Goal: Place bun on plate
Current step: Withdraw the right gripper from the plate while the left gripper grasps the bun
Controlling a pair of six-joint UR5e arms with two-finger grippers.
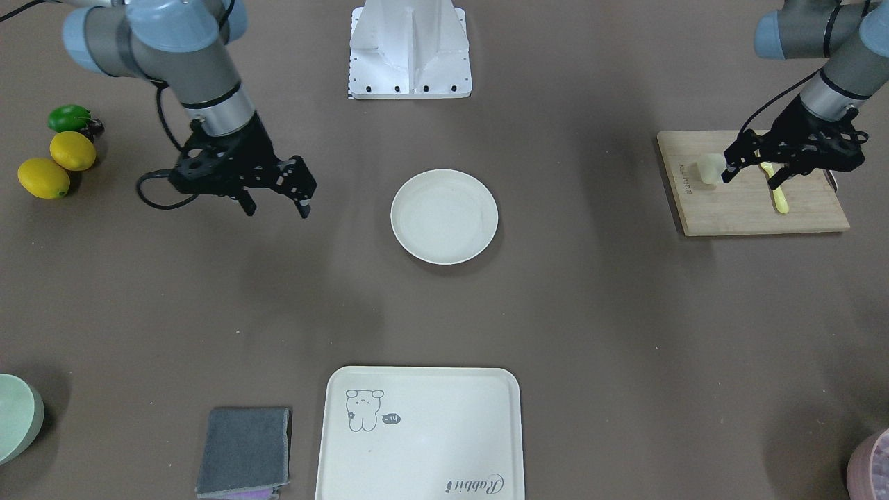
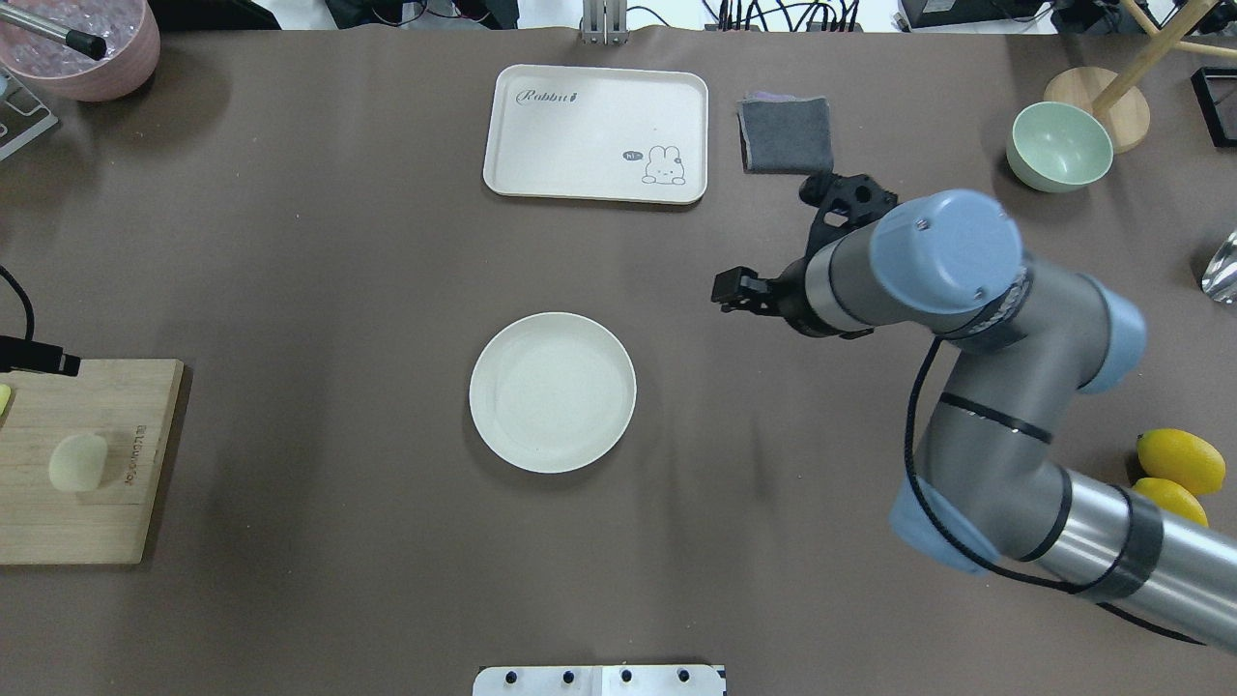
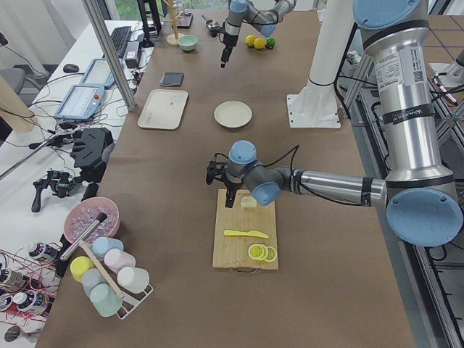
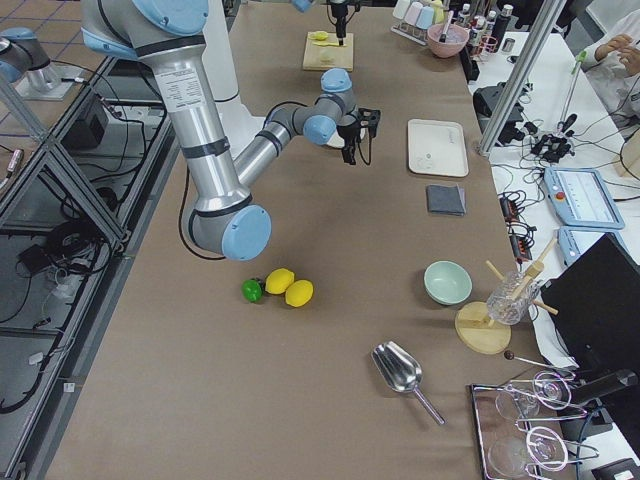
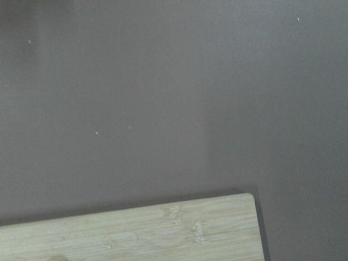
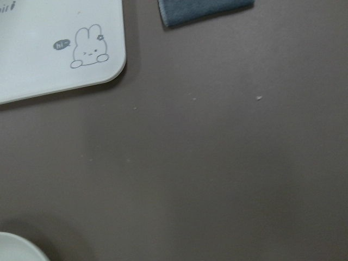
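Cream-white bun (image 1: pixel 710 169): you find it lying free on the wooden cutting board (image 1: pixel 750 215), well apart from the empty plate (image 1: pixel 444 217) at table centre. Left gripper (image 1: pixel 750 177): jaws spread and empty above the board; seen from the front, the bun sits just beside one fingertip rather than between them, so it is likely lining up a grasp. Right gripper (image 1: pixel 276 207): spread, moving, near the plate.

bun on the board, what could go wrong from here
1. The bun seems to sit beside the left end effector, outside its open fingers, so closing here may miss or nudge it.
2. The yellow knife lies partly under that end effector; descending might hit it.
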